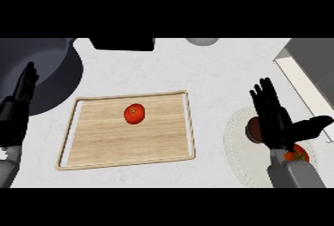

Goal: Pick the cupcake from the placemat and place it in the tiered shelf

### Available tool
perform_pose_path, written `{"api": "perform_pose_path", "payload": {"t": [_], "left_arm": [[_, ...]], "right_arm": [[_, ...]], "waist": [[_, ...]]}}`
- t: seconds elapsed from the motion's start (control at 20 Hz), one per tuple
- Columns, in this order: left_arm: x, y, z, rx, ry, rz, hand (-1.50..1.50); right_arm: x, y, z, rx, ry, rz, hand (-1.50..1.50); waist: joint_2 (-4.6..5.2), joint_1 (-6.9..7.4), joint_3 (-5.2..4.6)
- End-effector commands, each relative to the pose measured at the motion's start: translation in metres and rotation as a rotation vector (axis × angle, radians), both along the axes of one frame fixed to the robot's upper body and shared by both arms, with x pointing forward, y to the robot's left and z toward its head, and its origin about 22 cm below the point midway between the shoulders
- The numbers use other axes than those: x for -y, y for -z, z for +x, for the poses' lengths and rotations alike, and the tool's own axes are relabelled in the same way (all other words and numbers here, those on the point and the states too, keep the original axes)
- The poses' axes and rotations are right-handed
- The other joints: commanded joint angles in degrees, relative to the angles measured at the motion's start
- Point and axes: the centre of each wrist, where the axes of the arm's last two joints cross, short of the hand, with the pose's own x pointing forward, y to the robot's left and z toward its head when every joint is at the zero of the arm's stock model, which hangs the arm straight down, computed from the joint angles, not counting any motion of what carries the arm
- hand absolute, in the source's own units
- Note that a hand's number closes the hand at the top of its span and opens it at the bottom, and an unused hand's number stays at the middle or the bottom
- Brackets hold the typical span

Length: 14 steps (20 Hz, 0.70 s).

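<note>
A brown cupcake sits on the white round placemat at the right, mostly covered by my right hand. That hand hovers open over it, fingers straight and pointing away, thumb spread to the right. A red and green item shows on the placemat beside the wrist, partly hidden. The wooden shelf tray lies flat in the middle with a red tomato on it. My left hand rests open at the left edge, fingers up.
A large dark round object fills the back left corner, next to my left hand. A black object and a grey one stand at the back edge. A pale raised ledge runs along the right.
</note>
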Motion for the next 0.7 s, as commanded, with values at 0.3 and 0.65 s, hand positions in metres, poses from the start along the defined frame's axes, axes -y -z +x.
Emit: {"api": "perform_pose_path", "payload": {"t": [0.3,0.65], "left_arm": [[0.026,0.019,0.001,-0.171,0.042,-0.332,0.0],[0.041,0.002,0.012,-0.249,0.128,-0.433,0.0]], "right_arm": [[0.158,-0.035,-0.014,-0.062,0.497,-0.71,1.5],[0.148,-0.055,-0.019,0.164,0.359,-0.21,-1.5]], "waist": [[2.64,-6.64,-1.12],[1.39,-2.9,0.0]]}}
